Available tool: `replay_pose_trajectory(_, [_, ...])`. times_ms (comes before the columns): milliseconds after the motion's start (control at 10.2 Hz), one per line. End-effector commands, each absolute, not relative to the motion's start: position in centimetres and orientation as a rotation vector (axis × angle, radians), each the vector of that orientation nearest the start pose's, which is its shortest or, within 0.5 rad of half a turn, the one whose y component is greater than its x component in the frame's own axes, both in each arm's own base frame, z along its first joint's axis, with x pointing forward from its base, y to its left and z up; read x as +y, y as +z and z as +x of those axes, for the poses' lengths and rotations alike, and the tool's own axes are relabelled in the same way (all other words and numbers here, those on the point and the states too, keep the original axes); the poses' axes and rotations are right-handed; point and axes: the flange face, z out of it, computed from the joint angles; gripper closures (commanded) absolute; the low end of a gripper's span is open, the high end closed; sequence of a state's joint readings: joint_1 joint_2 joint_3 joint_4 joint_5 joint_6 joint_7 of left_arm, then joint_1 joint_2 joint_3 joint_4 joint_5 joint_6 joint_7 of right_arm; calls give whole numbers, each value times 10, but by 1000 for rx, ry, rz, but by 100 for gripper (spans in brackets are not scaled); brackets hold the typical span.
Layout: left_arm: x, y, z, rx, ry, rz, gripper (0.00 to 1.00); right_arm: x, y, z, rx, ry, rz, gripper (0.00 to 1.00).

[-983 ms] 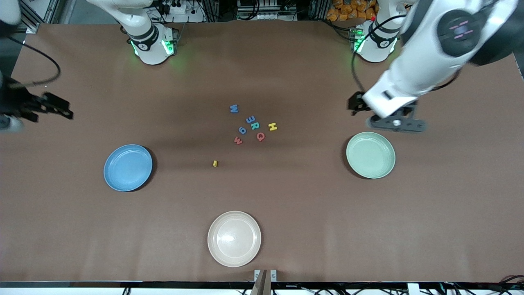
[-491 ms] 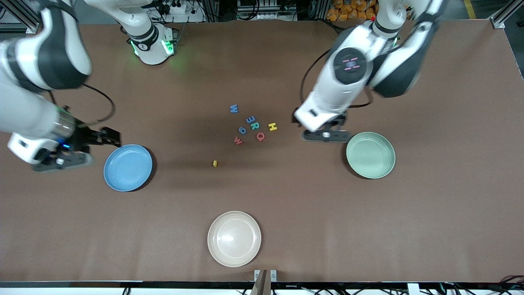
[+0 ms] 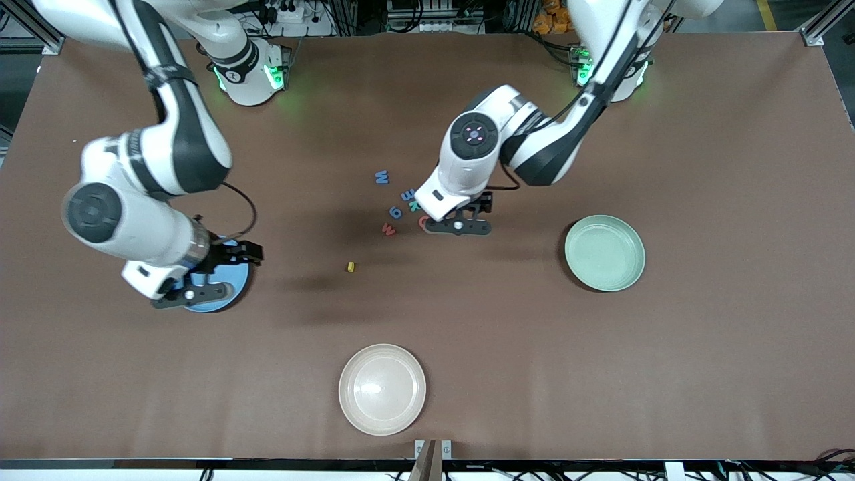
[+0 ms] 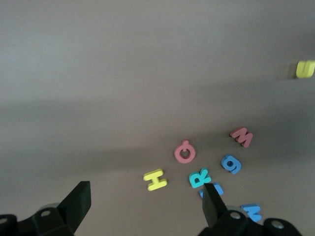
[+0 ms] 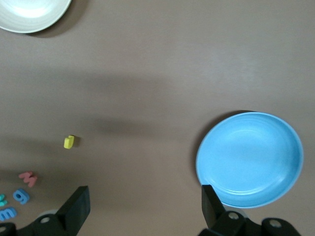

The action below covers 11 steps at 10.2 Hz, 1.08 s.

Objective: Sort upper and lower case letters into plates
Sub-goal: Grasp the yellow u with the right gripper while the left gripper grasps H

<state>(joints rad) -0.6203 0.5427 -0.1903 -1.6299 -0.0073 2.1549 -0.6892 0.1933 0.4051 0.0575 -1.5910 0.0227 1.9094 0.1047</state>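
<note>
We are seeing a brown worktop (image 3: 601,374) carrying a blue plate (image 5: 249,159), a mint plate (image 3: 605,252) and a cream plate (image 3: 382,389). Small letters (image 4: 185,151) are lying clustered mid-worktop, one yellow piece (image 3: 351,266) sitting apart.

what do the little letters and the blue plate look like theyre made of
Letters: probably foam or soft plastic, matte; flat cut-out shapes in solid colors with no shine.
Blue plate: likely hard plastic, smooth with a slight sheen; uniform color, soft highlights and faint rings inside the rim. Neither can be told for sure by look.
</note>
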Motion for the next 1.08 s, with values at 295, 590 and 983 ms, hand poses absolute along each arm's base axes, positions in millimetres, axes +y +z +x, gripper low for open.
replay_pose_trajectory(295, [-483, 247, 429, 577, 169, -3086, 0, 235, 321, 645, -63, 116, -3095, 0])
replay_pose_trajectory(590, [-494, 228, 425, 76, 131, -3159, 0, 277, 267, 634, -20, 141, -3073, 0])
replay_pose_trajectory(983, [-482, 179, 391, -189, 100, -3216, 0, 295, 233, 614, -11, 208, -3092, 0])
